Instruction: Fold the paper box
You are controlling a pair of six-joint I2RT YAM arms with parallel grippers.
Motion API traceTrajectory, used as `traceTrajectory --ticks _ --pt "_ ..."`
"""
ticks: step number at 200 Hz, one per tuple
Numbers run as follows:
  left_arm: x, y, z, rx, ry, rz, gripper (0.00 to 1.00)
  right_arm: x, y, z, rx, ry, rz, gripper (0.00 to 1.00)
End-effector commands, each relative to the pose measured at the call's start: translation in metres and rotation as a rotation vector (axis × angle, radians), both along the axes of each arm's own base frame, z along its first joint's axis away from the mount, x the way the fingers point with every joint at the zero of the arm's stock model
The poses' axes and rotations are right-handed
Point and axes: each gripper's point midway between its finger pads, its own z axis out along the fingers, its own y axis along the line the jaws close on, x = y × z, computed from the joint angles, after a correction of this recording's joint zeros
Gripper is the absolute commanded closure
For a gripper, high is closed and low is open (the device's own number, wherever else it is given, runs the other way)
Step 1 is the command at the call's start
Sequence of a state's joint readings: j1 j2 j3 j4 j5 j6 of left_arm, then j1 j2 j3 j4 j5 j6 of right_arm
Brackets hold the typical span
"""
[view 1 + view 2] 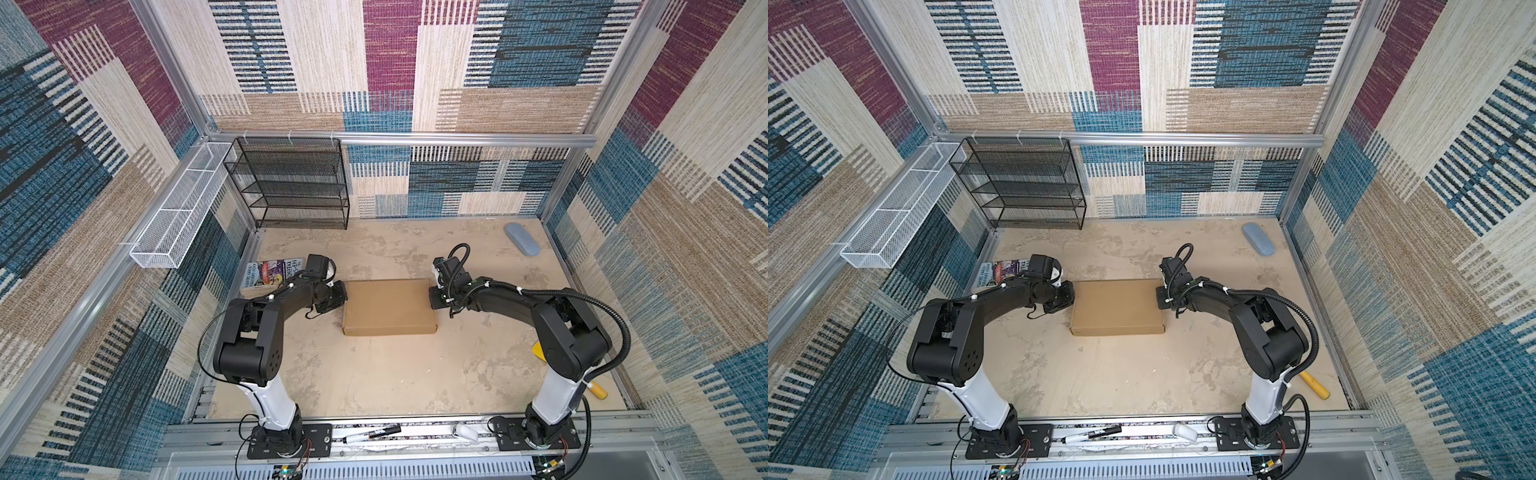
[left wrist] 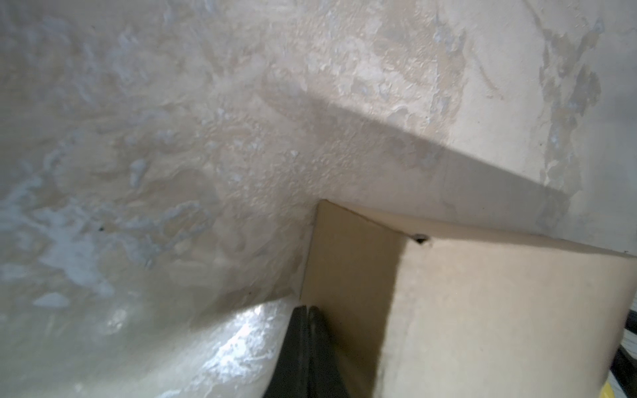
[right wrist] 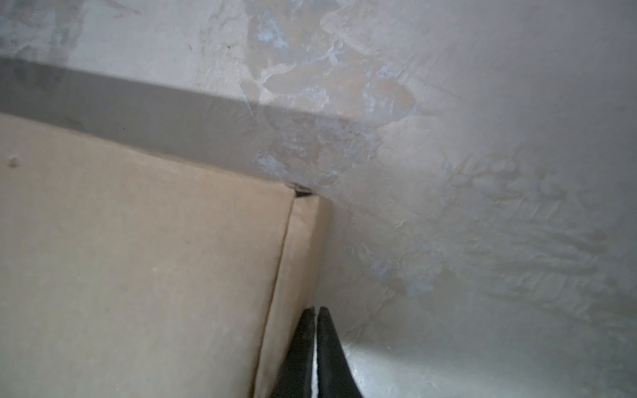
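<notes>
Your paper box [image 1: 388,305] lies closed and flat in the middle of the table [image 1: 374,374]. Your left gripper [image 2: 307,310] has its fingers pressed together, holding nothing, tips just beside the box's left end wall. Your right gripper [image 3: 315,312] is likewise closed and empty, beside the right end wall.

Two black arms [image 1: 266,316], white base links [image 1: 274,399], looping black cables [image 1: 625,332].

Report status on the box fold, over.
Left gripper shut, empty, at the paper box left end. Right gripper shut, empty, at its right end. Box closed, flat on table. Book off left, not blocking.
</notes>
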State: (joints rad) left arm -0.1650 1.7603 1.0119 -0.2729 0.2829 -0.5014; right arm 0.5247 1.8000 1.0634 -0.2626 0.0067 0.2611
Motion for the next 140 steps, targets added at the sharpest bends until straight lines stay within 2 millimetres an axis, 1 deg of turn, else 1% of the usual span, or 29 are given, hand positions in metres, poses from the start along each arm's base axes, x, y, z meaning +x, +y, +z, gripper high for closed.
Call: traceTrajectory --ticks 1,17,29,68,84,100,112,140 --pt "0.001 -0.025 0.008 -0.105 -0.01 -0.048 1.0 -0.001 0.025 0.007 0.082 -0.003 0.061 0.91" --pt "0.001 -0.026 0.008 -0.106 -0.011 -0.049 1.0 0.0 0.024 0.009 0.082 -0.008 0.051 0.91" --pt "0.0 -0.024 0.009 -0.096 -0.01 -0.052 1.0 0.001 0.02 0.01 0.064 -0.018 0.039 0.9" --pt "0.002 -0.013 0.026 -0.038 -0.043 -0.055 1.0 0.001 0.0 0.016 0.019 -0.053 0.012 0.87" --pt "0.003 -0.008 0.034 -0.031 -0.054 -0.05 0.94 0.0 -0.008 0.02 0.02 -0.065 0.001 0.86" --pt "0.002 -0.003 0.042 -0.011 -0.066 -0.045 0.83 -0.001 -0.016 0.024 0.025 -0.08 -0.01 0.84" --pt "0.0 0.002 0.047 0.006 -0.076 -0.038 0.77 -0.001 -0.022 0.027 0.021 -0.091 -0.018 0.83" --pt "-0.005 0.011 0.057 0.033 -0.093 -0.025 0.71 0.001 -0.037 0.036 0.006 -0.121 -0.035 0.82"
